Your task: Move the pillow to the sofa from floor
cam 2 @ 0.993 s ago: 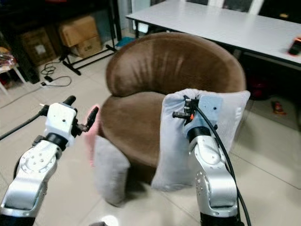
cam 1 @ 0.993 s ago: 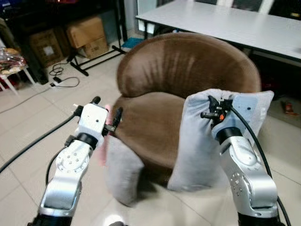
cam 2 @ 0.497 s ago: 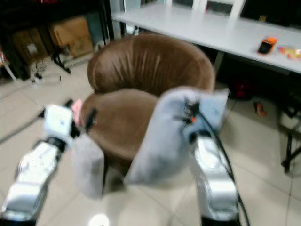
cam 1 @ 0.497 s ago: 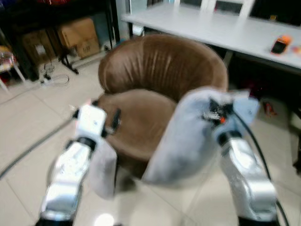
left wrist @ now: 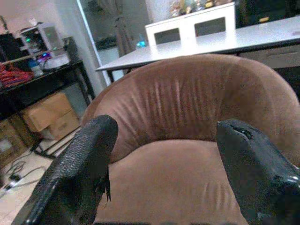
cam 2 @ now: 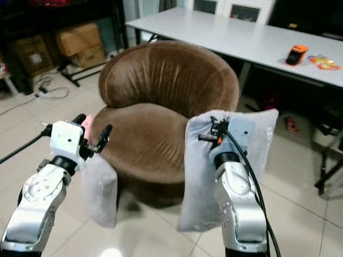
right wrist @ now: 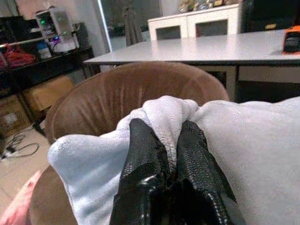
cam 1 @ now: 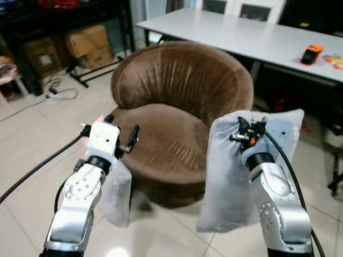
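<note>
A light grey pillow (cam 1: 230,176) hangs upright at the right front of the round brown sofa (cam 1: 177,80), its lower edge near the tiled floor. My right gripper (right wrist: 161,136) is shut on a bunched fold at the pillow's top edge (cam 1: 239,131). My left gripper (left wrist: 164,154) is open with nothing between its fingers, held in the air at the sofa's left front (cam 1: 122,124) and facing the seat. Below my left arm a second grey pillow (cam 1: 118,190) stands against the sofa's base.
A long white table (cam 1: 241,35) stands behind the sofa with an orange device (cam 1: 311,53) on it. Cardboard boxes (cam 1: 88,40) under a black rack and a cable (cam 1: 59,91) lie on the far-left floor. Open tiled floor lies in front.
The whole view has shifted and was blurred half a second ago, so the camera moved. My right gripper still holds the pillow and my left gripper stays open.
</note>
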